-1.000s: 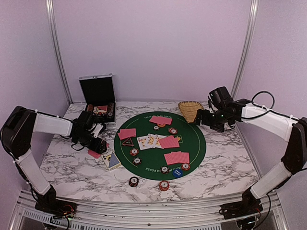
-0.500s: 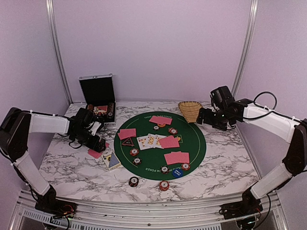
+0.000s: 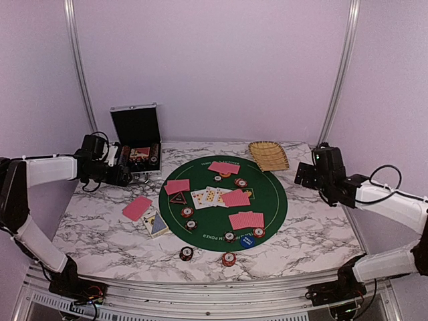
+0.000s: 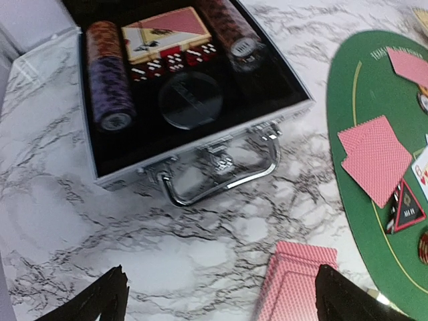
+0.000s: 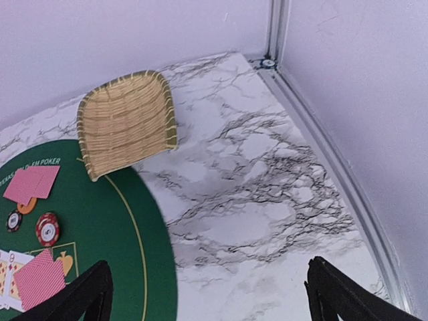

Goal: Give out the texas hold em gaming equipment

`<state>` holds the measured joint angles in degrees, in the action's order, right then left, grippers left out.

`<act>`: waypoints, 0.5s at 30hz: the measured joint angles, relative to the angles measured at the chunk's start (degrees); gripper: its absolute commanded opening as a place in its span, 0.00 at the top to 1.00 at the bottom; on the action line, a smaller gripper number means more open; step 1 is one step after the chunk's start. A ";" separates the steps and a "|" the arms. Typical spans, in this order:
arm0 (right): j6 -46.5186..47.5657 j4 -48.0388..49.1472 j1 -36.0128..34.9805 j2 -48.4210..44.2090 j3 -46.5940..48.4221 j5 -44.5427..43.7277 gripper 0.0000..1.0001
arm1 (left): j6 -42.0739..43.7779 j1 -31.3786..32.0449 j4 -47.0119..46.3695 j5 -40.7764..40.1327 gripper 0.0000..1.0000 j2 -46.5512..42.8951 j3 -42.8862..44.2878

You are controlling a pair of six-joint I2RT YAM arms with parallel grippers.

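A round green felt mat (image 3: pixel 224 210) holds pairs of red-backed cards (image 3: pixel 246 220), a row of face-up cards (image 3: pixel 208 196), a black triangular marker (image 3: pixel 177 198), a blue button disc (image 3: pixel 247 241) and several striped chips (image 3: pixel 241 182). Two more chips (image 3: pixel 186 253) lie on the marble in front of the mat. A stack of red-backed cards (image 3: pixel 137 207) (image 4: pixel 294 281) lies on the marble left of the mat. My left gripper (image 3: pixel 124 175) (image 4: pixel 221 287) hangs open above the marble beside that stack, holding nothing. My right gripper (image 3: pixel 304 175) (image 5: pixel 207 287) is open and empty over bare marble right of the mat.
The open silver case (image 3: pixel 137 137) (image 4: pixel 200 144) stands at the back left with chip rolls and a card deck inside. A tan woven tray (image 3: pixel 269 155) (image 5: pixel 127 124) lies at the mat's far right edge. More face-up cards (image 3: pixel 155 224) lie left of the mat.
My left gripper opened, let go of the red-backed stack and drew back toward the case. My right arm pulled away from the woven tray to the right.
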<state>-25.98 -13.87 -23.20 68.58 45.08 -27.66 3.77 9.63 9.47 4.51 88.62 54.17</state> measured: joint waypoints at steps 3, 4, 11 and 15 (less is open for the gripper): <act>3.85 10.84 0.28 -4.87 -9.64 -5.88 0.01 | -0.79 -4.50 -6.45 0.66 0.01 -1.29 -2.95; 4.70 13.14 0.39 -5.38 -11.43 -7.08 0.01 | -0.98 -5.86 -8.44 0.76 0.01 -1.81 -4.28; 8.98 31.85 1.16 -7.37 -24.09 -16.98 0.01 | -0.90 -8.61 -24.26 -0.07 0.01 -6.16 -15.78; 13.29 44.96 1.46 -9.55 -31.85 -20.50 0.01 | -0.57 -8.55 -38.21 -2.08 0.01 -9.92 -24.65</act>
<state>-12.69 31.09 -21.74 59.02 13.23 -48.16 3.20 1.08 -28.73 2.44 78.70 29.52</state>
